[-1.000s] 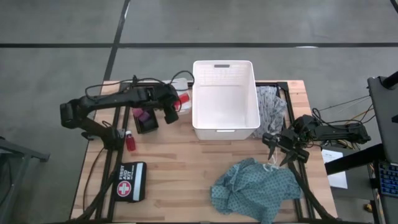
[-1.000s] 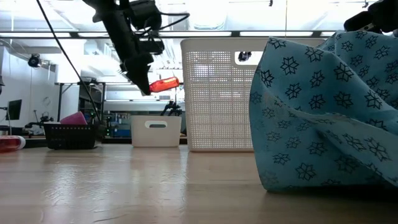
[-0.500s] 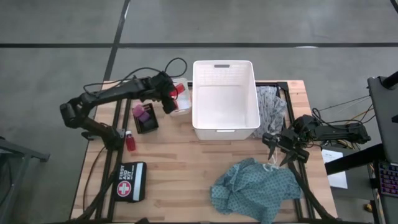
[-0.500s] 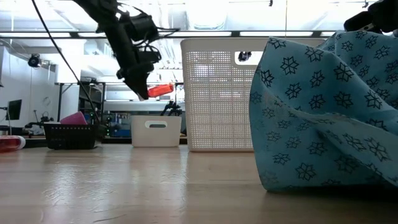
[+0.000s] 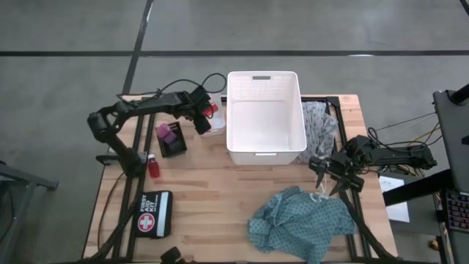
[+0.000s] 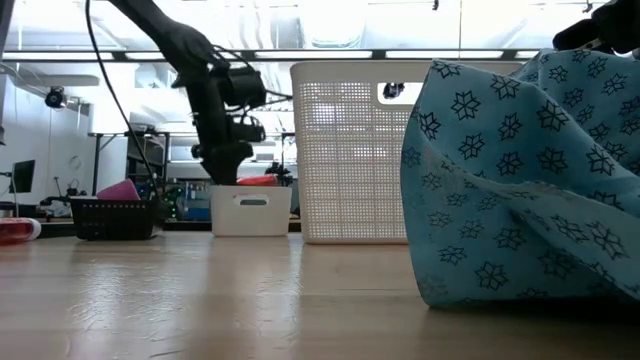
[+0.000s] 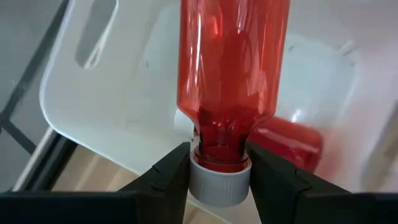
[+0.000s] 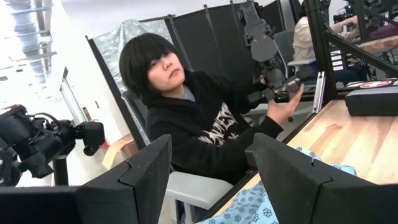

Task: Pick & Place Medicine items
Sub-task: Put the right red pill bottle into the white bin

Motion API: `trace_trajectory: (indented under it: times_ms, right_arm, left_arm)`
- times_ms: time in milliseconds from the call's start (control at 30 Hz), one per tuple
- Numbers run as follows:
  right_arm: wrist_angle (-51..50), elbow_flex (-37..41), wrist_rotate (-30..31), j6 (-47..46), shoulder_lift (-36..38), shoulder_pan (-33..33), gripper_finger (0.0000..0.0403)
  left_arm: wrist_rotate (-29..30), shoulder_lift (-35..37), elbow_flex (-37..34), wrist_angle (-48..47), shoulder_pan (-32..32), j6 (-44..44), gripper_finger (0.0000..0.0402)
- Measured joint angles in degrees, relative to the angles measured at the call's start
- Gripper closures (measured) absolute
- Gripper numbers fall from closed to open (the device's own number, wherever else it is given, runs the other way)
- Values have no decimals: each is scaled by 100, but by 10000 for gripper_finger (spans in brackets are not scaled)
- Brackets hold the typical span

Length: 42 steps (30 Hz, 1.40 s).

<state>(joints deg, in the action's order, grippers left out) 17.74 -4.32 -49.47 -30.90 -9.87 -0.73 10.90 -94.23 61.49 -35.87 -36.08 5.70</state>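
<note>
My left gripper [image 5: 201, 117] hangs over a small white bin [image 5: 214, 125] at the table's far left and is shut on a red bottle [image 7: 231, 81] with a white cap. In the low view that bottle [image 6: 258, 181] sits level at the bin's rim [image 6: 252, 190]. A second red bottle [image 7: 287, 144] lies inside the bin. A third red bottle [image 5: 153, 166] lies on the table. A pink and purple piece [image 5: 165, 133] sits in a black tray [image 5: 174, 142]. My right gripper [image 5: 331, 177] waits open at the right edge, above the teal cloth [image 5: 300, 220]. My left gripper pinches the red bottle by its white cap [image 7: 219, 184], one finger [image 7: 166, 180] on each side. The fingers come from the table's left, and the bottle's body points away from them, along their line. The bottle is lifted clear, about level, over the small white bin.
A large white basket [image 5: 265, 117] stands right of the small bin. A grey patterned cloth [image 5: 319, 125] lies beyond its right wall. A black first-aid pouch [image 5: 155, 213] lies near the left front. A person [image 8: 186, 118] sits at the table's near side.
My left gripper has moved slightly toward the far edge and then come down, carrying the red bottle from well above the small white bin to its rim.
</note>
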Motion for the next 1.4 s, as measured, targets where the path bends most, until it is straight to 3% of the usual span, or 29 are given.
trace_trajectory:
  times_ms: [600, 1067, 1400]
  right_arm:
    - [-1, 0, 2, 0, -2, 0, 179]
    - [-1, 0, 2, -2, -2, 0, 179]
    - [1, 0, 2, -2, -2, 0, 179]
  left_arm:
    - [-177, -335, 0, -14, -161, 0, 252]
    - [-256, -337, 9, -16, -161, -2, 171]
    - [-258, -337, 16, -18, -159, 2, 159]
